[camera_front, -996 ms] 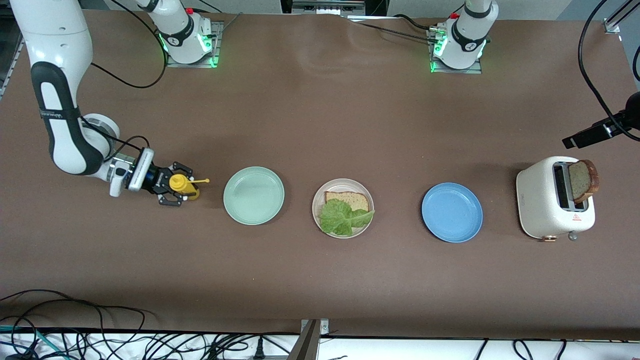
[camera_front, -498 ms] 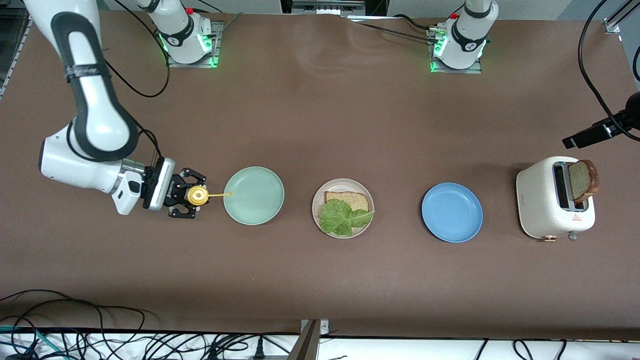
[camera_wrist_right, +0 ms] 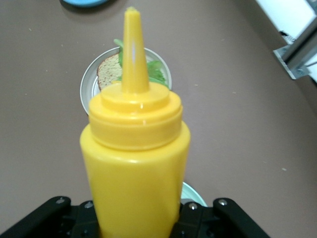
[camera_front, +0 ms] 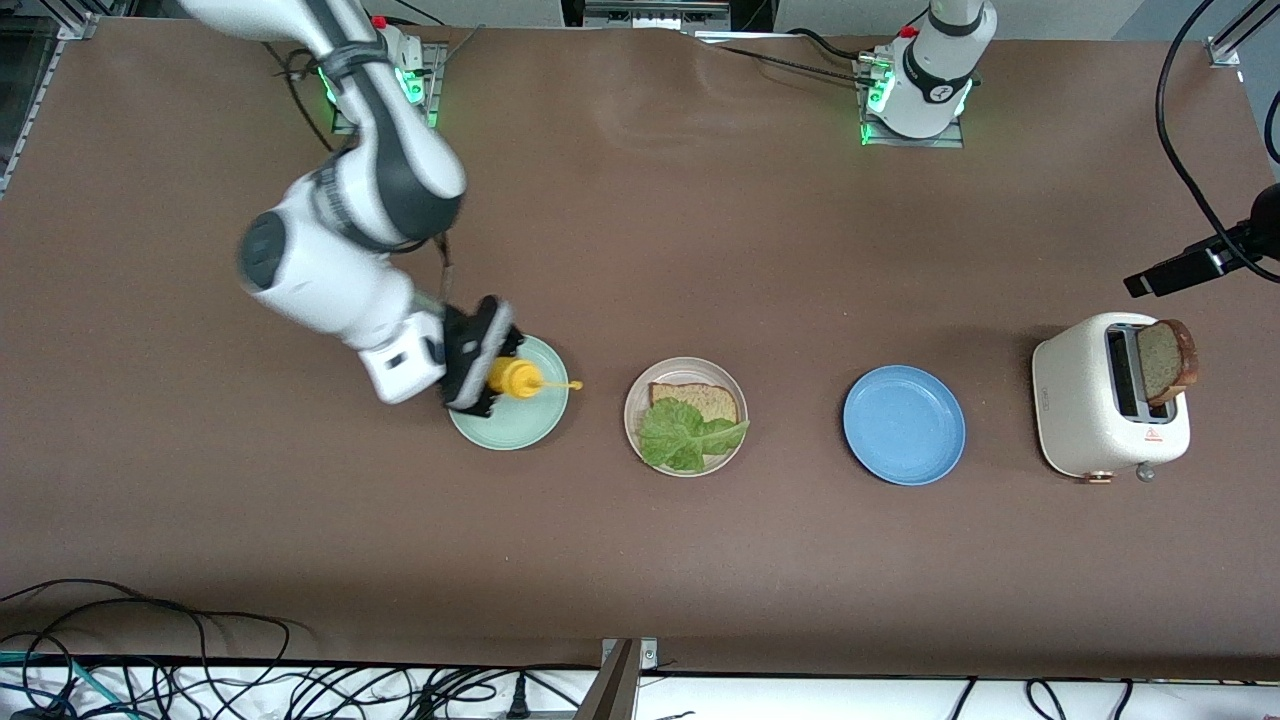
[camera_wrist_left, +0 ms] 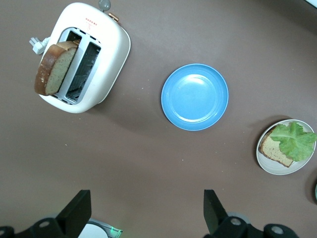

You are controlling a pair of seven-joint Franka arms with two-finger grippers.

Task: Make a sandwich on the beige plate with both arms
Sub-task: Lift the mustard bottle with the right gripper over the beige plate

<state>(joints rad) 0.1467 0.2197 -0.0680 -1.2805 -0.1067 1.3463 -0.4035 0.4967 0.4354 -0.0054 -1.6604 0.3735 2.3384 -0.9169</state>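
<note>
Over the mint-green round plate [camera_front: 508, 420], the right gripper [camera_front: 478, 362] clamps a yellow plastic squeeze bottle [camera_front: 514, 378], nozzle reaching past the rim toward the round beige plate [camera_front: 634, 415] holding a brown bread slice [camera_front: 697, 399] and ruffled green lettuce leaf [camera_front: 685, 434]. The left gripper [camera_wrist_left: 146, 214] waits spread wide above bare brown table [camera_front: 700, 250].

- Even, bright light from overhead; soft shadows lie close beside the toaster [camera_front: 1110, 395] and the blue plate [camera_front: 904, 425].
- The moving right arm [camera_front: 340, 250] shows motion blur in the front view.
- A small glare streak sits on the yellow squeeze bottle [camera_wrist_right: 136, 168], which fills the right wrist view slightly soft.
</note>
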